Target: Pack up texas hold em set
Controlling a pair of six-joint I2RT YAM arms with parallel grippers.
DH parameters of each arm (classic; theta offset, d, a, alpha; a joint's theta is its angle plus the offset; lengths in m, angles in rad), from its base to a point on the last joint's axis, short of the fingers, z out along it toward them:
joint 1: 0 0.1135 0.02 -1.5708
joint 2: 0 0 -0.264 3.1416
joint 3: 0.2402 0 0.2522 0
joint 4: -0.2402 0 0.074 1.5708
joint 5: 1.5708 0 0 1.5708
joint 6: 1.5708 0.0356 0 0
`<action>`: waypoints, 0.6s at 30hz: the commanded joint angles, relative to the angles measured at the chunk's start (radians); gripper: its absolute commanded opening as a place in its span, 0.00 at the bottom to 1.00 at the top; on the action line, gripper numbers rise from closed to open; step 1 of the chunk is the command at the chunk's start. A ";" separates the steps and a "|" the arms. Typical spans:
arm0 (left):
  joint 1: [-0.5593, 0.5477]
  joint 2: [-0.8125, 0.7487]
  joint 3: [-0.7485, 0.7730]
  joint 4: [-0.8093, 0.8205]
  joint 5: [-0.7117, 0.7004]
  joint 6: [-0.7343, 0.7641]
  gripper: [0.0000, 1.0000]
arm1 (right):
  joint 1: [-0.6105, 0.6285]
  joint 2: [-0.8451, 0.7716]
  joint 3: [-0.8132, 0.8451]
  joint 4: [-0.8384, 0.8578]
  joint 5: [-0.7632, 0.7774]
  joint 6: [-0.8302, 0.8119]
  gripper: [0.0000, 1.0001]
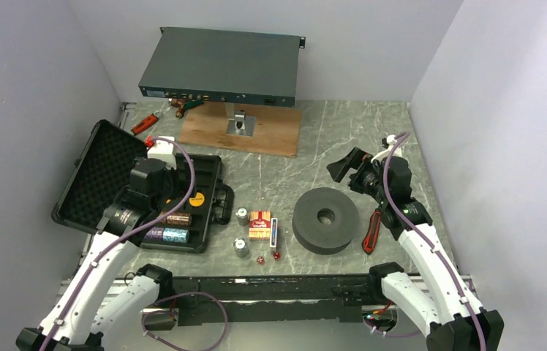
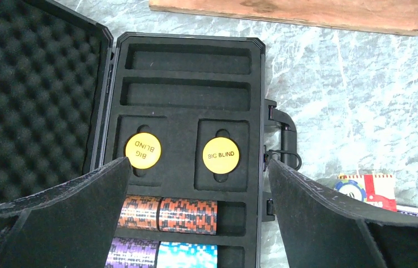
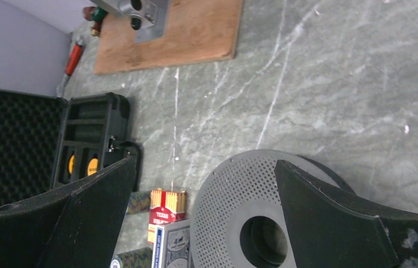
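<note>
The black briefcase [image 1: 212, 191] lies open at the left, its foam-lined lid [image 1: 99, 175] flat on the table. Its tray holds two yellow "BIG BLIND" discs [image 2: 143, 151] [image 2: 221, 155], orange chip stacks [image 2: 187, 215], a purple stack [image 2: 131, 254] and a blue stack [image 2: 187, 255]. My left gripper [image 2: 195, 184] hangs open and empty above the tray [image 1: 155, 175]. On the table lie two chip stacks [image 1: 242, 216] [image 1: 241, 248], a red card box [image 1: 259, 225], a blue deck [image 1: 273, 232] and two red dice [image 1: 260, 259]. My right gripper [image 1: 344, 167] is open and empty above the foam ring [image 3: 251, 206].
The dark grey foam ring [image 1: 325, 219] sits right of the cards. A red and black utility knife lies at its right. A wooden board [image 1: 270, 131] with a metal stand carries the grey rack-mount box [image 1: 219, 66] at the back. Red tools [image 1: 145, 123] lie at the back left.
</note>
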 commanded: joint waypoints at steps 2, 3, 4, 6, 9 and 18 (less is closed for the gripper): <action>-0.032 0.024 0.045 0.007 -0.052 -0.023 1.00 | 0.003 0.015 0.061 -0.138 0.075 0.017 1.00; -0.031 0.024 0.044 0.010 -0.049 -0.024 1.00 | 0.004 0.016 0.061 -0.150 0.079 0.017 1.00; -0.031 0.022 0.042 0.013 -0.047 -0.023 1.00 | 0.004 0.015 0.060 -0.157 0.082 0.015 1.00; -0.025 0.016 0.032 0.020 -0.026 -0.013 1.00 | 0.004 0.012 0.061 -0.169 0.081 0.007 1.00; -0.007 0.019 0.021 0.029 0.042 0.007 1.00 | 0.004 0.016 0.069 -0.183 0.047 -0.028 1.00; 0.023 -0.008 -0.032 0.129 0.376 0.087 0.99 | 0.087 0.068 0.033 -0.117 -0.077 -0.065 1.00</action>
